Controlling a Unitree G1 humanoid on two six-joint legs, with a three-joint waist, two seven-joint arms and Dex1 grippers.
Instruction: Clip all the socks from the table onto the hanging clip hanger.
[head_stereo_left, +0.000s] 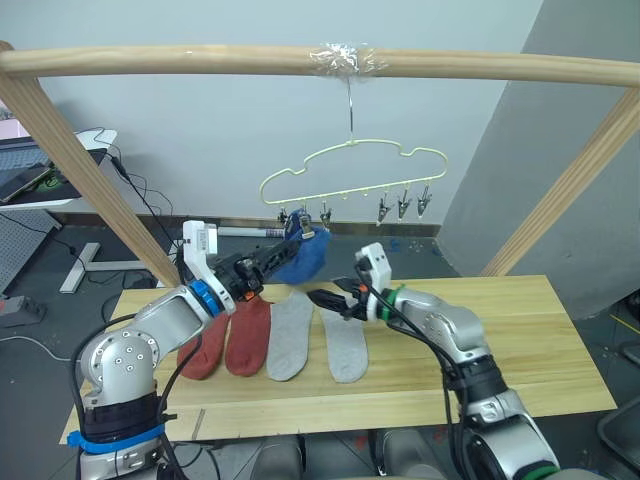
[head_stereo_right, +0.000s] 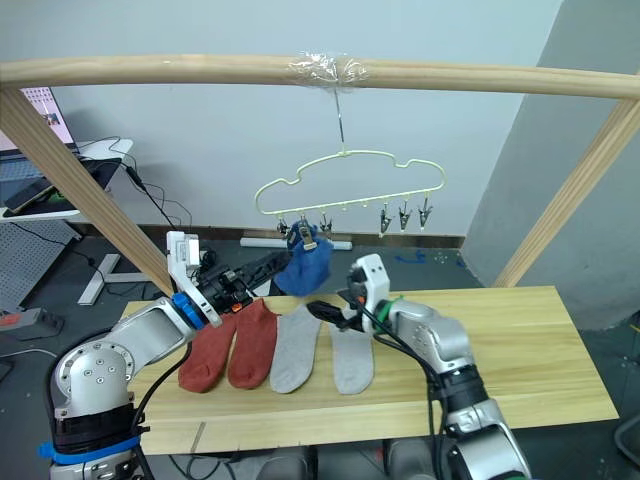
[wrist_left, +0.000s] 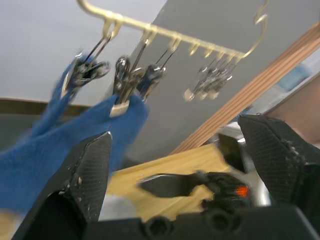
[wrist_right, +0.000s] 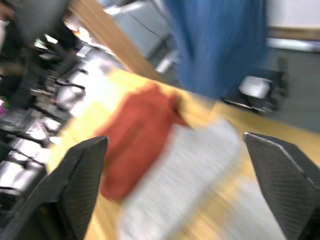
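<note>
The pale wire clip hanger (head_stereo_left: 352, 172) hangs from a wooden pole. Blue socks (head_stereo_left: 306, 256) dangle from two clips of its left group (wrist_left: 120, 82); the right group of clips (head_stereo_left: 404, 206) is bare. My left gripper (head_stereo_left: 283, 252) is raised beside the blue socks, open, with nothing between its fingers (wrist_left: 85, 175). On the table (head_stereo_left: 540, 340) lie two rust-red socks (head_stereo_left: 228, 342) and two grey socks (head_stereo_left: 318, 340) side by side. My right gripper (head_stereo_left: 322, 298) hovers open just above the tops of the grey socks (wrist_right: 200, 165), below the blue ones.
The thick wooden pole frame (head_stereo_left: 200, 60) spans the top, and its slanted legs (head_stereo_left: 90, 180) come down at both table ends. A white desk (head_stereo_left: 40, 190) with cables stands at the far left. The table's right half is bare wood.
</note>
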